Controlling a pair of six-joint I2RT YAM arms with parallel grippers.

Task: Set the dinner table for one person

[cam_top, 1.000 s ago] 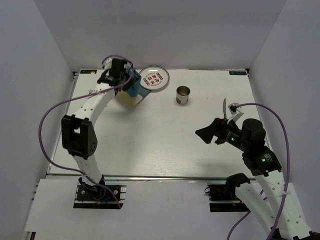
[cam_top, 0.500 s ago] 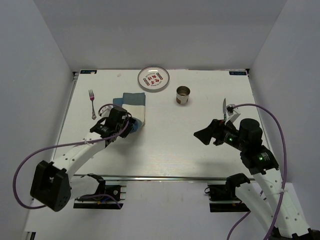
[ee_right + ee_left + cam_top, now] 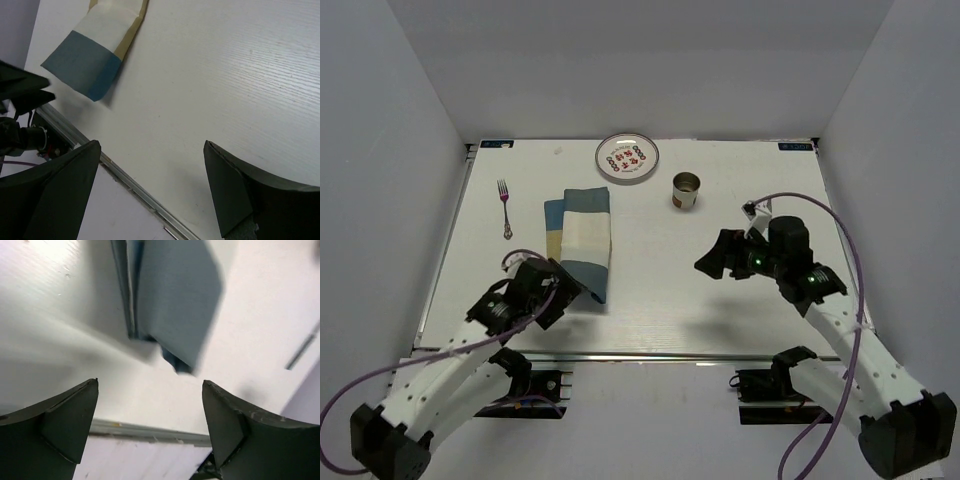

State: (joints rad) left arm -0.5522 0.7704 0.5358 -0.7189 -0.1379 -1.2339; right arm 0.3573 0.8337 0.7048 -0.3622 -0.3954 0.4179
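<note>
The dinner table (image 3: 660,290) is a large white top with a metal rail along its front edge (image 3: 150,432). A blue-and-tan placemat (image 3: 580,240) lies folded over itself on its left half, blue end toward the front (image 3: 170,315). My left gripper (image 3: 570,292) hovers just in front of that blue end, open and holding nothing (image 3: 150,384). My right gripper (image 3: 712,258) hangs open over the bare table right of centre, also holding nothing (image 3: 152,145). From the right wrist, the placemat (image 3: 95,55) shows at the upper left.
A fork (image 3: 504,208) lies left of the placemat. A patterned plate (image 3: 627,155) sits at the far edge, with a metal cup (image 3: 686,190) to its right. White walls enclose the table on three sides.
My left gripper pulled the placemat from the far left toward the front, laid it down folded over, then opened and let go. The right arm shifted a little left and farther in.
</note>
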